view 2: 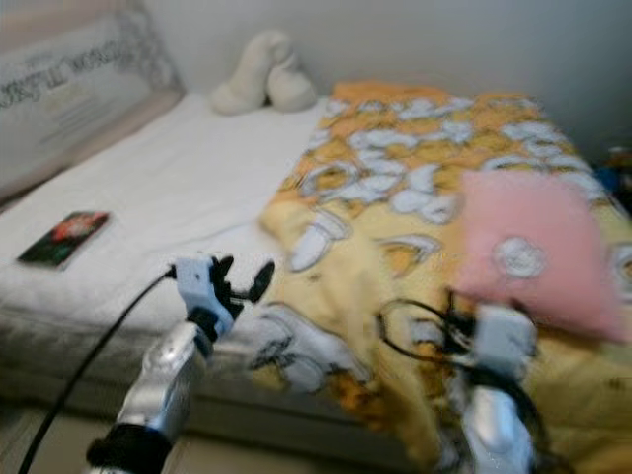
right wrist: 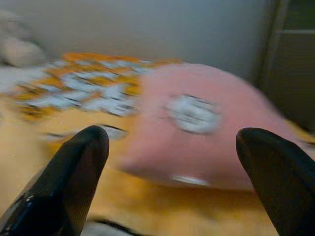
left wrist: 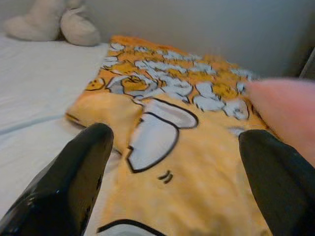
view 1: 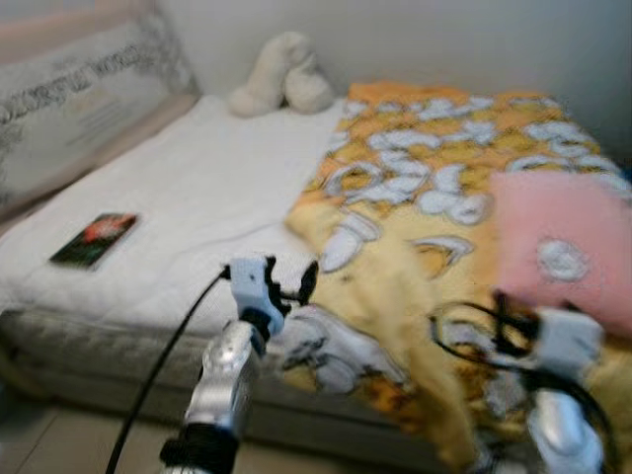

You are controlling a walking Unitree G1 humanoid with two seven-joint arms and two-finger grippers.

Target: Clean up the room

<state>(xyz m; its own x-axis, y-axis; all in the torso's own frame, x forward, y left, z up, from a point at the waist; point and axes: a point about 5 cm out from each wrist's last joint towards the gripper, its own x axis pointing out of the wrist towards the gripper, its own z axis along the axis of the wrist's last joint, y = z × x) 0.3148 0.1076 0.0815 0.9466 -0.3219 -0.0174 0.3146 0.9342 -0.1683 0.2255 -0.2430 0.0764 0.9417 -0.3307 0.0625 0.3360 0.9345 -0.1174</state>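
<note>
A yellow blanket (view 1: 415,197) with white cartoon shapes lies crumpled over the right half of the bed. On it rests a pink cushion (view 1: 558,247) with a white round motif. My left gripper (view 1: 286,281) hangs open above the blanket's near left edge (left wrist: 162,142), nothing between its fingers. My right gripper (right wrist: 172,162) is open too, facing the pink cushion (right wrist: 206,123) from the near side, apart from it. A cream plush toy (view 1: 281,74) lies at the far end of the bed. A dark book (view 1: 94,240) lies on the white sheet at the left.
The white mattress (view 1: 178,188) has a bare stretch between book and blanket. A patterned pillow (view 1: 79,89) leans at the far left. A grey wall runs behind the bed. Pale floor (view 1: 59,444) shows below the near bed edge. The views are blurred.
</note>
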